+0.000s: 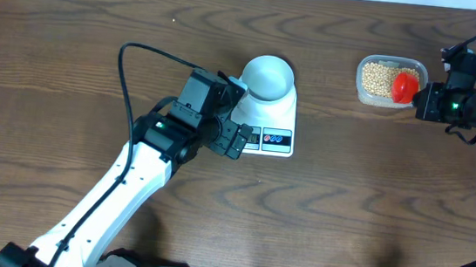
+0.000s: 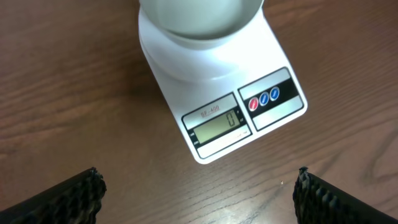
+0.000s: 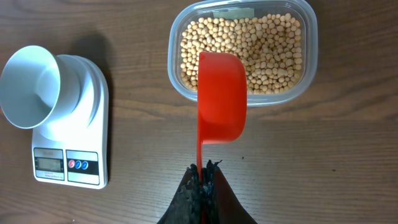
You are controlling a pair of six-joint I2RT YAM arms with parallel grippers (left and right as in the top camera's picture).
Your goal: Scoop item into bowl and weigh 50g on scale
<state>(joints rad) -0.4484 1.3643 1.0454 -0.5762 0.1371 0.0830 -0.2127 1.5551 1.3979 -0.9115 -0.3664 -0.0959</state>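
Right gripper (image 1: 422, 100) pinches red plastic scoop (image 1: 406, 84), upper right: dig under small beige beans (image 1: 375, 75), lift level. Left gripper (image 2: 199, 196) gaping, empty, beside white rectangular scale (image 2: 273, 109).

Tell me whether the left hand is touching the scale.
Apart. In the left wrist view the left hand's open fingers sit at the bottom corners, with bare table showing between each of them and the scale.

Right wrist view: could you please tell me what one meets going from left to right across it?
The bowl → scale → clear tub of beans. The red scoop overlaps the tub, so I leave it out.
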